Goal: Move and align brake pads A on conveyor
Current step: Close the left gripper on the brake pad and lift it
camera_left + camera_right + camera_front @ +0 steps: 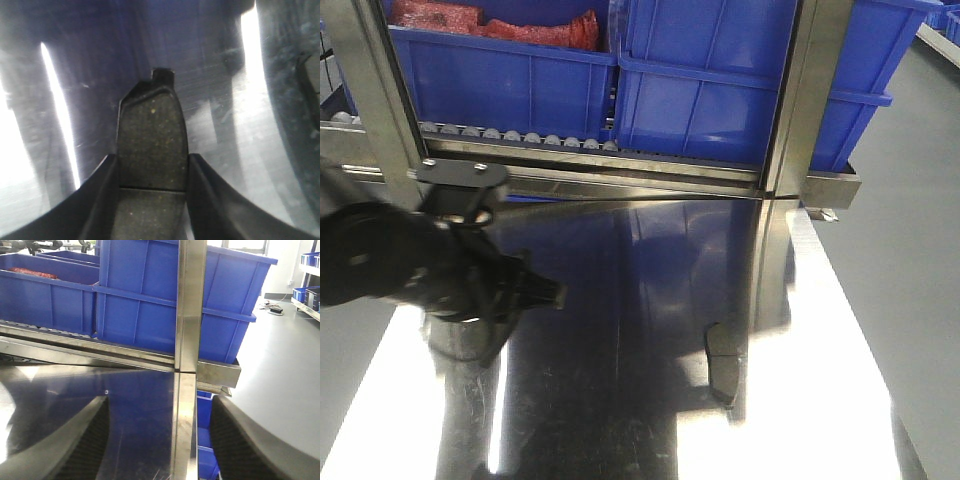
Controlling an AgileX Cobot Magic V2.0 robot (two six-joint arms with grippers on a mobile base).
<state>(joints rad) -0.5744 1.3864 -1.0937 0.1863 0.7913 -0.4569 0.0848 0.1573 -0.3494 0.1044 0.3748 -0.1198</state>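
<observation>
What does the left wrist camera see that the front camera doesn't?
Only the left wrist view shows a speckled brake pad up close, squeezed between the left claw's fingers. Only the front and right wrist views show the blue bins, the red stuff inside one, and the rollers. All three show the shiny steel tabletop.

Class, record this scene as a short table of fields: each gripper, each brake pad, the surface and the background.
left gripper: jaws shut on held brake pad
right gripper: jaws open, nothing between them
loose brake pad: lying on steel tabletop, untouched
background: blue bins on roller rack
conveyor: in view
</observation>
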